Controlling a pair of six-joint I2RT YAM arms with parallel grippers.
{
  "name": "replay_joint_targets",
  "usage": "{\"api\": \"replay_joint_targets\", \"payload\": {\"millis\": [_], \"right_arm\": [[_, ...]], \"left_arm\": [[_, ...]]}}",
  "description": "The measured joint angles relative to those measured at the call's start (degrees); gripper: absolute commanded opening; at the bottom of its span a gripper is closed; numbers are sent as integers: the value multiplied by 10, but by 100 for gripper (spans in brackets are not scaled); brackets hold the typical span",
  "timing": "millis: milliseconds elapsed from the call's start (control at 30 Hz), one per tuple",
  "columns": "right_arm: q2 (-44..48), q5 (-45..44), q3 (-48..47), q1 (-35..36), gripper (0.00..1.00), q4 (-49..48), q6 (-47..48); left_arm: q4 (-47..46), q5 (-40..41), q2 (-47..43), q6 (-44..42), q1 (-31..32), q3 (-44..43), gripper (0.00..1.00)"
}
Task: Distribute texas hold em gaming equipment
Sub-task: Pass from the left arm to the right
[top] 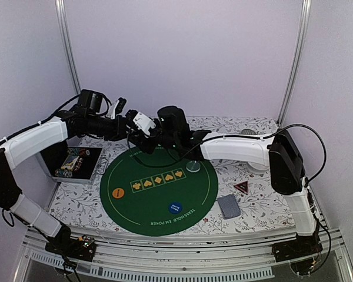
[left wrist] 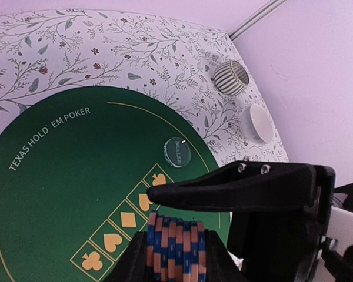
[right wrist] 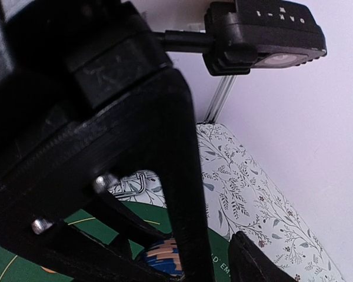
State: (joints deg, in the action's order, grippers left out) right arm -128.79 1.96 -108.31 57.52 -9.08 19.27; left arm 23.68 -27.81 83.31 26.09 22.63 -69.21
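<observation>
Step in hand: judged a hand-over of chips between the arms, above the far part of the green mat (left wrist: pixel 59 194).
Left gripper (left wrist: pixel 176 261): clamped on the striped chip stack (left wrist: pixel 175 241), held edge-on.
Right gripper (top: pixel 156 134): one finger just above the stack; jaws open.
Next move: the right jaws should straddle the stack squarely before the left lets go, or chips may spill.

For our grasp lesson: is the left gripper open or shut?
Shut: the left gripper clamps a striped poker-chip stack between its fingers.
</observation>
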Motion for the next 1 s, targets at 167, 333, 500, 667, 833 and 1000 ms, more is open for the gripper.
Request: {"api": "replay_joint_targets", "payload": {"millis": [167,333,500,667,833,1000], "right_arm": [[0,-3,7,0,60,-12,1],[2,-9,41,0,64,-35,12],[5,-14,73,-1,60,-36,32],[10,-19,73,-1,72,-43,48],[18,-12,73,-1,52,-45,54],[18,-7,73,2,53,-49,52]], "left_arm": [[-2,1,0,1,0,0,0],[10,0,1,0,6,0,0],[16,0,1,0,11,0,0],[17,0,1,0,11,0,0],[16,2,1,0,12,0,0],[14,3,1,-2,12,0,0]]}}
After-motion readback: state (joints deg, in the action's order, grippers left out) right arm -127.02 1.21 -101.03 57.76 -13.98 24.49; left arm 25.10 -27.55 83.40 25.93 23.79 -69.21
